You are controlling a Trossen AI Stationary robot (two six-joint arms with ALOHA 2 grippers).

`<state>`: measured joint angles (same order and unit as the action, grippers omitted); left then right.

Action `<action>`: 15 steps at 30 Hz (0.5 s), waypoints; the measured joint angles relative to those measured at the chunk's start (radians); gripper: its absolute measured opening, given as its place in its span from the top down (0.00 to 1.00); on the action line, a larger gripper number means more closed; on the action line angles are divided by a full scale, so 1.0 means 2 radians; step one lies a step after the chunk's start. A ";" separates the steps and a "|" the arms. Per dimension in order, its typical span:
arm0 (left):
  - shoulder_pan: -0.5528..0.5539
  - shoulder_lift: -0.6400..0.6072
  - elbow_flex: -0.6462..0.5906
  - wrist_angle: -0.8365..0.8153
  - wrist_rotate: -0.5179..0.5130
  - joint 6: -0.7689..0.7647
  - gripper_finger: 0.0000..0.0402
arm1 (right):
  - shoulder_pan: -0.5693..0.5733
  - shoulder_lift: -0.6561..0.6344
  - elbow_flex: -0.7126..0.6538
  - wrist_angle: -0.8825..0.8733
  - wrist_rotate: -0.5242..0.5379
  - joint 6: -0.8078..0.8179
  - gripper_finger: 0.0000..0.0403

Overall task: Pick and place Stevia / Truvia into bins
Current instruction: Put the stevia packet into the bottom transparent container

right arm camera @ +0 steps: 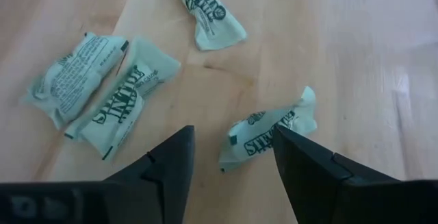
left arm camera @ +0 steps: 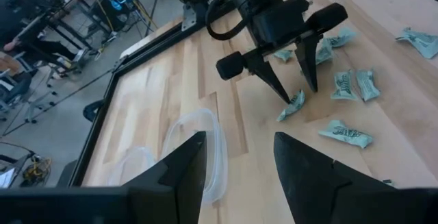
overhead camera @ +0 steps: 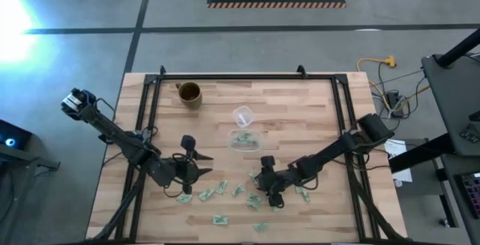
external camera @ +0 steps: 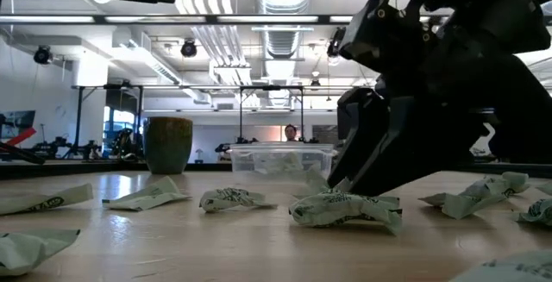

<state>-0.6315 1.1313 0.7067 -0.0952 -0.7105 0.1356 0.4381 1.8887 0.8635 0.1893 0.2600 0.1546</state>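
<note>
Several pale green and white packets [overhead camera: 220, 188] [external camera: 233, 198] lie scattered flat on the wooden table near its near edge. The clear shallow container [overhead camera: 259, 141] [left arm camera: 217, 148] stands mid-table with a few packets inside. My right gripper [overhead camera: 270, 194] [right arm camera: 233, 162] [left arm camera: 299, 92] is open and points down, its fingers on either side of one crumpled packet [right arm camera: 270, 133] [left arm camera: 291, 105] that lies on the table. My left gripper [overhead camera: 196, 159] [left arm camera: 239, 176] is open, held above the table to the container's left, and holds nothing.
A brown mug [overhead camera: 189, 94] [external camera: 167, 144] stands near the far left corner. A small clear squarish tub [overhead camera: 241, 115] sits just beyond the container. A black frame [overhead camera: 150, 95] runs along the table's sides and far edge. Bare wood lies at the far right.
</note>
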 joint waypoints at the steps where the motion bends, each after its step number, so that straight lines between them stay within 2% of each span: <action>1: 0.000 0.000 0.000 0.000 0.000 0.000 0.61 | 0.000 0.002 0.000 0.000 0.000 0.000 0.54; 8: 0.000 0.000 0.000 0.000 0.000 0.000 0.61 | 0.000 0.002 0.000 0.001 0.017 -0.003 0.57; 15: 0.000 0.000 0.000 0.000 0.000 0.000 0.61 | 0.000 0.002 0.000 0.000 0.028 -0.026 0.73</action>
<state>-0.6312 1.1313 0.7067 -0.0953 -0.7101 0.1352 0.4384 1.8935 0.8635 0.1894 0.3168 0.1019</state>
